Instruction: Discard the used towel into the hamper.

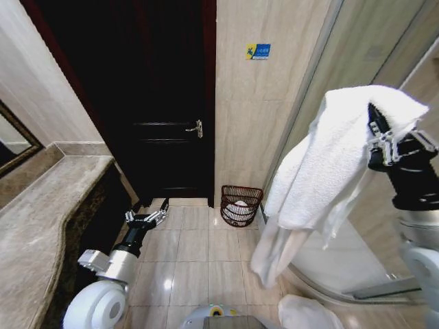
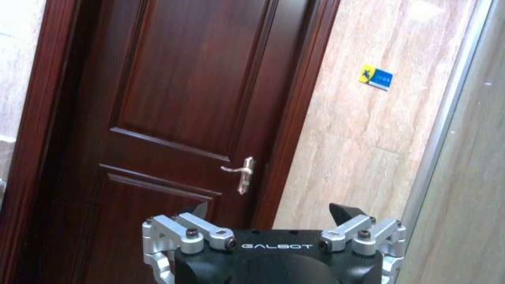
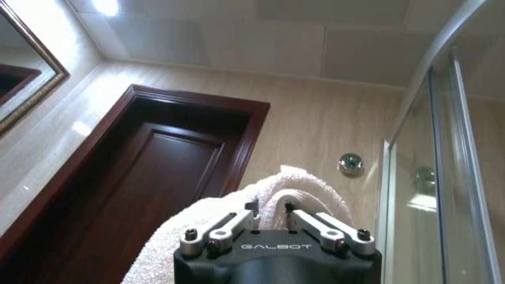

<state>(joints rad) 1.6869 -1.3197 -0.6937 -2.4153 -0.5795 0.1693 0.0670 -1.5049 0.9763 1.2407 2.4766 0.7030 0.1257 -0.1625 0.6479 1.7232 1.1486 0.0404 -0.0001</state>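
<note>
I was in the carrying step: my right gripper [image 3: 274, 208] was clamped on a fold of the white towel [image 1: 329, 164], held high on my right beside the glass shower screen [image 1: 329, 82], and the cloth draped over the gripper and hung down in a long tail toward the floor. My left gripper [image 1: 152, 218] hung low near the marble bench [image 1: 48, 199], its fingers spread apart and holding nothing, pointed toward the dark door [image 2: 174, 118]. The hamper [image 1: 241, 205] stood on the tiled floor against the wall, just beside the door frame and well apart from the towel. Something pale already lay inside it; I could not tell what. As I judged it, the next move called for bringing the towel forward and down until it hung over the hamper's open mouth, with the trailing tail gathered in so it would not catch on the rim or spill outside.
</note>
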